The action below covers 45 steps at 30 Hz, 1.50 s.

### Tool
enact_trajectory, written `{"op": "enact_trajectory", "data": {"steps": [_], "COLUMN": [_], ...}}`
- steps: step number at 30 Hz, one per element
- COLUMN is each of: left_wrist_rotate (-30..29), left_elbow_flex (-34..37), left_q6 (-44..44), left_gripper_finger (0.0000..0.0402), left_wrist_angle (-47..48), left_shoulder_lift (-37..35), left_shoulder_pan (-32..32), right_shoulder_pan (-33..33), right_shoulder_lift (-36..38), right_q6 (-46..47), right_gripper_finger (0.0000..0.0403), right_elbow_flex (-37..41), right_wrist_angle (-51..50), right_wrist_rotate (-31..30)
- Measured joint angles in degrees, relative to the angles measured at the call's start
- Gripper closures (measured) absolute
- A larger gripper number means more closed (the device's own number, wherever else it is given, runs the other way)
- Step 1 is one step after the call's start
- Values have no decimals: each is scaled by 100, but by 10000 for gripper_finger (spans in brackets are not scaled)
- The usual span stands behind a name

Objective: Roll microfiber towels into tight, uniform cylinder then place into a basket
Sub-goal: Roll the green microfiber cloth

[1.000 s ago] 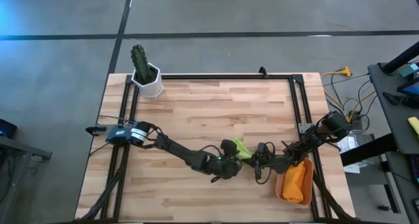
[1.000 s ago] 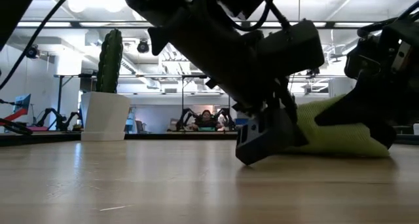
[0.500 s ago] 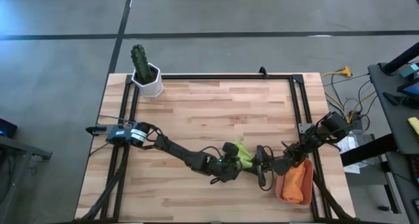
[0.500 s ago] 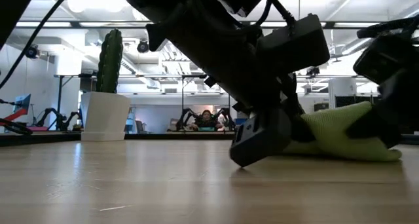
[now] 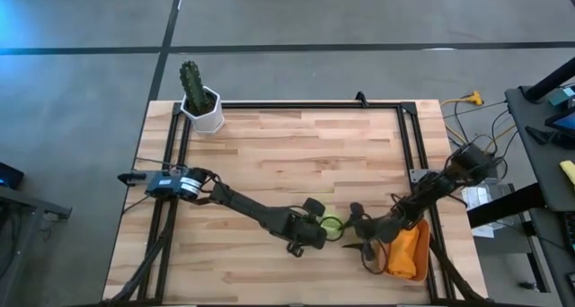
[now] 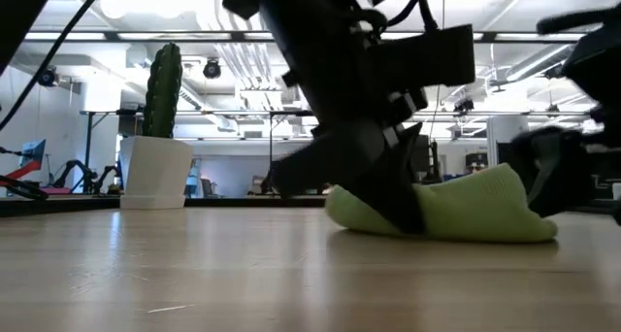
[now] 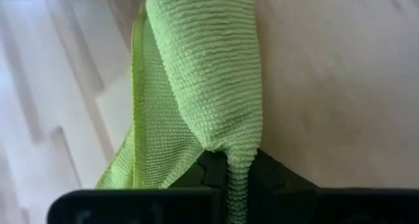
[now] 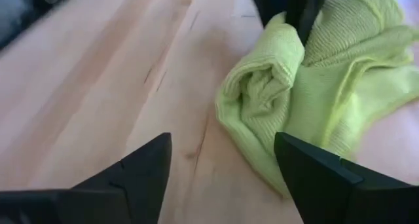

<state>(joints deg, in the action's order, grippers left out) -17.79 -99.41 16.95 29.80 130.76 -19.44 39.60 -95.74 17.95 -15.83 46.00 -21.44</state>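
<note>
The lime green towel lies loosely rolled on the wooden table, near its front edge and right of centre; the low view shows the green towel resting along its length. My left gripper is shut on it from the left side. My right gripper stands open just to the right of the towel, its fingers apart and short of the roll's spiral end, touching nothing. The orange towel lies in the basket at the front right, partly under my right arm. My left gripper pinches a narrow raised fold of the green towel between its two fingers, at the roll's end nearest the arm. The fingers slant down from the table's left side. The towel rests on the table, slack, stretching away from the fingers.
A white pot with a cactus stands at the far left corner. A black frame runs along the table's far edge and sides. Bare wood lies between the pot and the arms. Cables and equipment sit beyond the right edge.
My left gripper has shut on the green towel and drawn it a little toward the table's near edge. My right gripper has opened, let go of the towel and backed off toward the near right. The towel now lies lower and flatter on the table.
</note>
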Motion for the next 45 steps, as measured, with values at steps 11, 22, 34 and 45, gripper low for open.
{"op": "enact_trajectory", "data": {"steps": [11, 22, 34, 45], "left_wrist_rotate": [2155, 3565, 4863, 5513], "left_elbow_flex": [-516, -536, -534, -521], "left_q6": [-1808, -2727, -3459, -4210], "left_gripper_finger": [401, 401, 399, 391], "left_wrist_angle": [621, 492, 24, -243], "left_shoulder_lift": [17, 125, 281, 332], "left_shoulder_pan": [534, 1140, 1512, 1592], "right_shoulder_pan": [879, 877, 455, 259], "right_shoulder_lift": [1047, -288, -1198, -1169], "right_q6": [-2586, -3247, -1993, -1842], "right_gripper_finger": [159, 167, 132, 181], "right_elbow_flex": [-1659, -2511, -3052, -3028], "right_wrist_angle": [-4419, -4243, -4316, -4536], "right_wrist_rotate": [-1868, -2417, -3195, -2820]}}
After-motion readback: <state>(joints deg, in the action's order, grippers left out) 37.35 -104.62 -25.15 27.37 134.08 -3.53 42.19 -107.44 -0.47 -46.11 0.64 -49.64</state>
